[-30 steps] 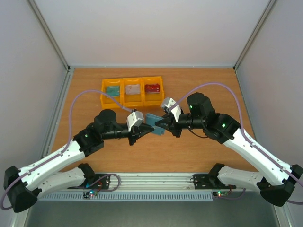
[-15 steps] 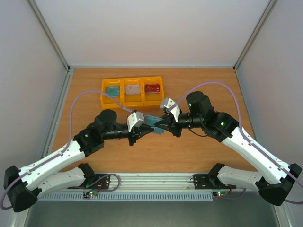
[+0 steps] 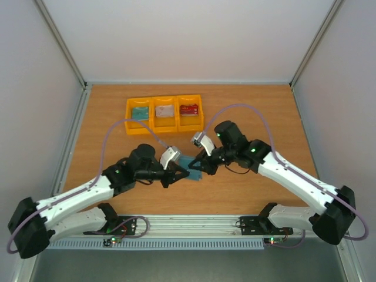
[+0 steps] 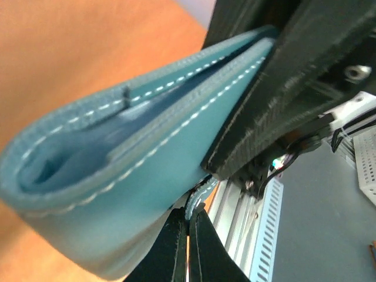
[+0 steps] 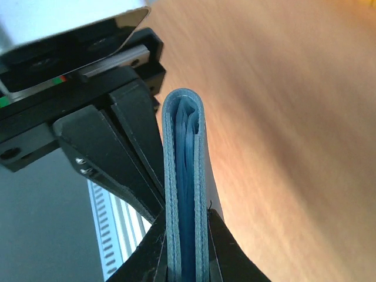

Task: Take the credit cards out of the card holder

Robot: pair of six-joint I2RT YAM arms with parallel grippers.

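The teal-blue card holder [image 3: 191,164] hangs well above the table between my two grippers. My left gripper [image 3: 180,172] is shut on the holder's lower edge, and the left wrist view shows its tips [image 4: 189,212] pinching a thin stitched flap of the card holder [image 4: 117,176]. My right gripper [image 3: 199,165] is shut across the folded holder, which stands edge-on [image 5: 183,147] between its jaws [image 5: 186,218]. Pale blue layers show inside the fold; I cannot tell whether a card is among them. Teal [image 3: 140,111], whitish [image 3: 165,110] and red [image 3: 188,108] credit cards lie in bins.
Three yellow bins [image 3: 152,121] stand in a row at the back of the wooden table, one card in each. A metal rail [image 3: 194,224] and the arm bases run along the near edge. Grey walls enclose the sides and back.
Both grippers have lowered the card holder. The grips on it look unchanged.
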